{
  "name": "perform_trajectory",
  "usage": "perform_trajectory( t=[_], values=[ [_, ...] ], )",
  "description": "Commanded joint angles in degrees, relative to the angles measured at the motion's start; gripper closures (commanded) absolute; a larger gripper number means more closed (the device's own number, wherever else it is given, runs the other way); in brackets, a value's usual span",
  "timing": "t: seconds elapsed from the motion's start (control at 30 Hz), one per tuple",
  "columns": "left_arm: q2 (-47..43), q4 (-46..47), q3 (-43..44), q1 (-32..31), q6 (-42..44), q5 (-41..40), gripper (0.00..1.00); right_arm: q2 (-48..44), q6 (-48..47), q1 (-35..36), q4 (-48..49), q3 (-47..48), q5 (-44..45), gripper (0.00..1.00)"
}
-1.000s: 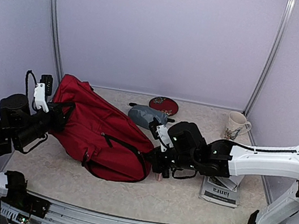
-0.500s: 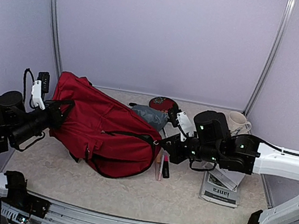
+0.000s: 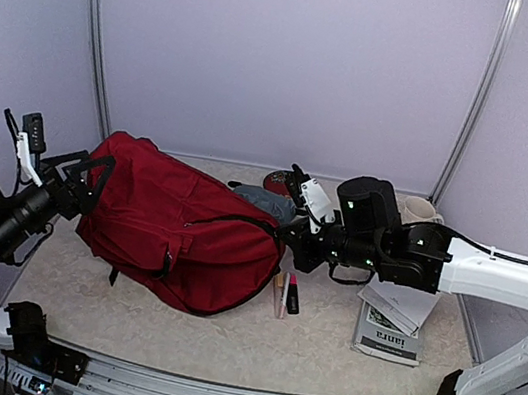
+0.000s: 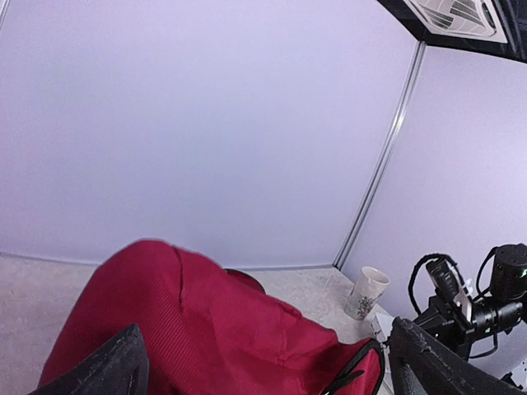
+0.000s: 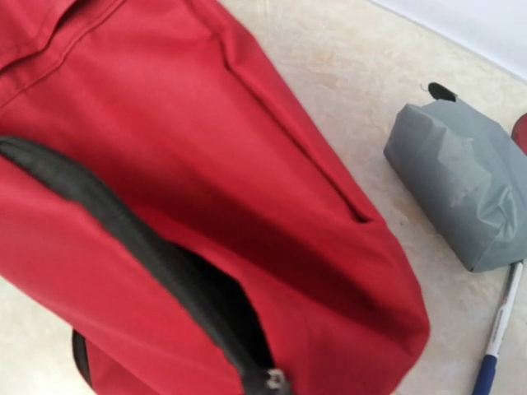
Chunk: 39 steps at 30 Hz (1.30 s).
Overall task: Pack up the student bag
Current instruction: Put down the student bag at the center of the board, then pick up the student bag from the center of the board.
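Low at the left edge of a beige speckled tabletop [image 3: 319, 354], the left arm reaches in at a shallow slant, its wrist pointing toward the middle of the table. The left gripper [image 4: 265, 333] stands released, black fingers [image 4: 123, 366] spread wide to either side of the near end of the dark red soft fabric backpack [image 3: 177, 234] and clamping nothing. A black strap loop of the backpack lies just beside those fingers.

From the opposite side the white right arm stretches across the table, elbow high, forearm nearly level. The right gripper [image 3: 289, 253] is clenched at the backpack's right end, where the black zip gapes. In the right wrist view the zip's metal pull sits at the very bottom edge, with the fingertips themselves out of sight.

The backpack lies on its side across the left and centre of the tabletop. Behind its right end rests a small grey zip pouch [image 5: 465, 193], with a blue-and-white pen [image 5: 498, 329] just beside it. A pink pen [image 3: 279, 294] and a short black-and-red stick [image 3: 292, 296] lie on the table in front of the right gripper.

A cream mug with a floral print [image 3: 422, 212] stands at the back right. Under the right forearm lies a folded black-and-white newspaper [image 3: 388, 335]; its bold headline word looks like "jaara" but is too small to read with certainty.
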Motion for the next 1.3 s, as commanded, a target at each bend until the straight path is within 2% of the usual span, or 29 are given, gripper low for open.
perform_trajectory(
  t=[0.0,0.07,0.2,0.23,0.27,0.3,0.33,0.37,0.43,0.5,0.57,0.77,0.9,1.1,1.27],
  values=[
    [-0.3,5.3,3.9,0.3,8.9,0.1,0.01,1.7,-2.4,-0.4,0.9,2.4,-1.0,1.00],
    [0.3,5.2,4.7,0.3,10.1,-1.0,0.01,1.8,-2.7,-0.3,0.8,2.7,-0.8,1.00],
    [-0.9,6.9,5.1,0.3,11.0,-8.4,0.03,1.5,-3.3,-0.4,0.4,2.9,-0.5,1.00],
    [-0.4,7.0,5.4,0.3,12.9,-6.0,0.07,1.4,-3.4,-0.4,0.6,2.7,-0.6,1.00],
    [1.1,5.8,6.0,0.3,14.0,-0.5,0.18,1.3,-3.6,-0.3,0.8,2.7,-0.6,1.00],
    [3.5,4.5,6.8,0.4,14.3,4.6,0.34,1.2,-3.7,-0.3,0.9,2.6,-0.7,1.00],
    [6.9,3.2,7.6,0.3,14.4,11.0,0.46,1.2,-3.9,-0.4,1.1,2.5,-1.0,1.00],
    [10.6,2.4,8.1,0.3,14.5,17.6,0.50,1.2,-4.0,-0.4,1.2,2.5,-1.2,1.00],
    [19.8,1.5,9.1,0.1,15.6,31.2,0.45,1.5,-4.2,-0.5,1.6,2.2,-1.6,1.00],
    [29.7,0.9,10.7,-1.3,18.6,37.0,0.35,1.7,-3.9,-0.6,1.9,1.9,-2.1,1.00],
    [36.2,0.3,12.6,-2.6,23.1,37.2,0.24,1.9,-3.5,-0.7,2.4,1.7,-2.4,1.00],
    [52.7,-3.3,24.4,-1.1,26.7,31.7,0.11,2.4,-3.2,-1.2,3.7,0.8,-4.6,1.00],
    [58.6,-6.9,29.0,-0.7,28.5,33.7,0.07,2.2,-2.1,-1.3,4.4,-0.5,-5.9,1.00],
    [60.9,-4.8,29.5,3.0,28.0,45.8,0.11,1.0,2.0,-1.4,5.3,-5.2,-6.4,1.00],
    [66.2,-13.0,32.2,5.5,47.1,52.3,0.01,0.5,5.6,-1.3,9.4,-10.1,-7.9,1.00]
  ],
)
